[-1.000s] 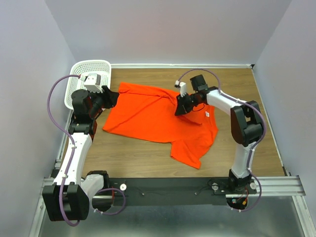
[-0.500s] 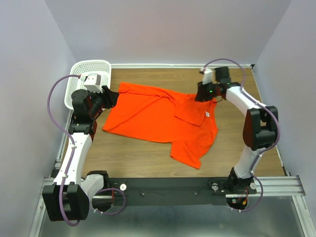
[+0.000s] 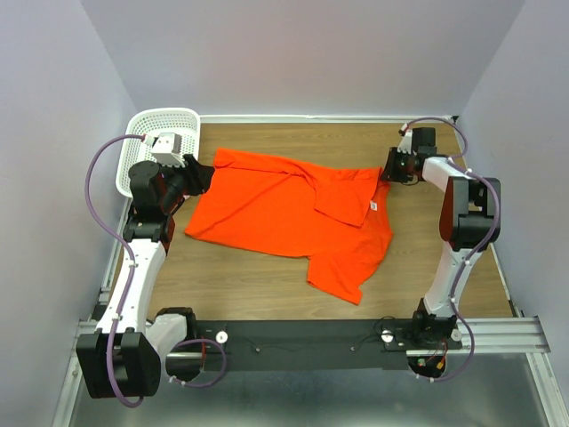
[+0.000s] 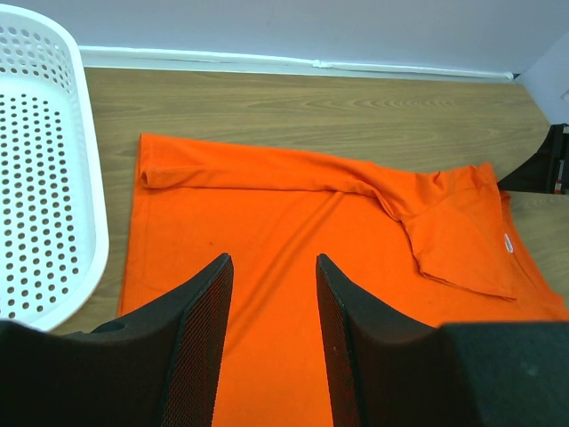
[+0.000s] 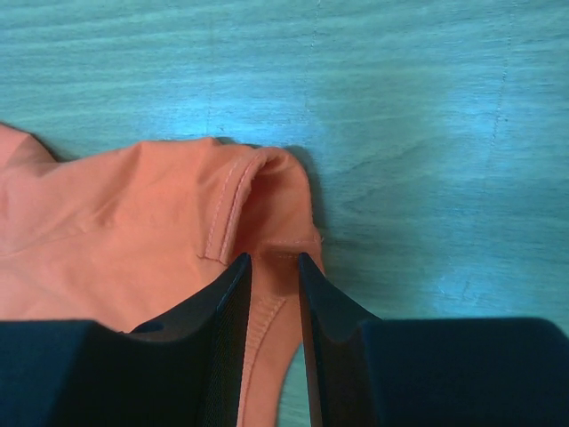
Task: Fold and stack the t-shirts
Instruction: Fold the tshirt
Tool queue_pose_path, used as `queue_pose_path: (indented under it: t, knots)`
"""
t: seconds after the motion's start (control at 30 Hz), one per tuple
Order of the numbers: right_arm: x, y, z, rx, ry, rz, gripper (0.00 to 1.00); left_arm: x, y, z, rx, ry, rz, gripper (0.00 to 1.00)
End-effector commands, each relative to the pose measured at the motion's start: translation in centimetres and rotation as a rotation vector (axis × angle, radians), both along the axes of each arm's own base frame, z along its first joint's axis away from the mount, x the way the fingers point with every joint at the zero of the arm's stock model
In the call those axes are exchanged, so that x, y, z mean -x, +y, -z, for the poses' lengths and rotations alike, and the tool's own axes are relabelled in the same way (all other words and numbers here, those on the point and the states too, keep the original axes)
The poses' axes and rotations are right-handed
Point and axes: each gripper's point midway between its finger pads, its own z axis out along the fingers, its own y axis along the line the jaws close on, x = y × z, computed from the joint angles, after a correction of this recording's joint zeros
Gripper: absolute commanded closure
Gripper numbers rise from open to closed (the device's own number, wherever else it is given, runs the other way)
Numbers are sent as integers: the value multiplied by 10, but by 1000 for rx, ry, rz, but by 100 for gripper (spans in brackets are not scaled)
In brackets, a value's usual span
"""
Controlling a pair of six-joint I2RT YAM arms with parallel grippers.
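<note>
Nearest the arm bases, the orange-red t-shirt [image 3: 293, 218] lay spread on the wooden worktop [image 3: 240, 280], one sleeve pointing toward the bases and its small white tag [image 3: 374, 205] showing on a folded-over flap. At the shirt's left edge the left gripper [image 3: 197, 175] hovered with jaws parted and holding nothing. At the shirt's far right corner the right gripper [image 5: 274, 267] had its jaws narrowly open at the hem. Beyond the shirt's left edge stood the white perforated basket [image 3: 149, 133].

Bright orange-red t-shirt [image 3: 284, 209] with small white tag [image 3: 374, 205]; white perforated basket [image 3: 151, 133]; brown wood-grain table [image 3: 249, 276]
</note>
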Motion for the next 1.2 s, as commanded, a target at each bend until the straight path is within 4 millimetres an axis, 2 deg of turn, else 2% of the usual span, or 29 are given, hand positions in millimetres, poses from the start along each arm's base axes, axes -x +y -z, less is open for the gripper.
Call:
queue_pose_path:
  t: [0.0, 0.2, 0.33, 0.53, 0.7, 0.87, 0.97, 1.17]
  knots:
    - [-20, 10, -9, -68, -39, 7, 65, 2, 0, 5, -9, 1, 14, 49]
    - [-20, 11, -11, -82, -40, 15, 66, 2, 0, 4, -11, -1, 13, 49]
    - [-24, 7, -27, -66, -75, 34, 66, 2, 0, 5, -11, 2, 11, 49]
    - [-24, 19, -23, -135, -57, 5, 65, 2, 0, 4, -11, -1, 11, 49]
    - [-26, 19, -21, -137, -55, 6, 64, 2, 1, 4, -11, -1, 10, 49]
    - [-29, 21, -33, -155, -74, 8, 64, 2, 1, 4, -11, -1, 10, 50]
    - [-30, 22, -28, -164, -62, 17, 64, 2, 0, 4, -9, 1, 12, 49]
    - [-31, 22, -8, -174, -20, 32, 64, 2, 1, 4, -11, -3, 10, 49]
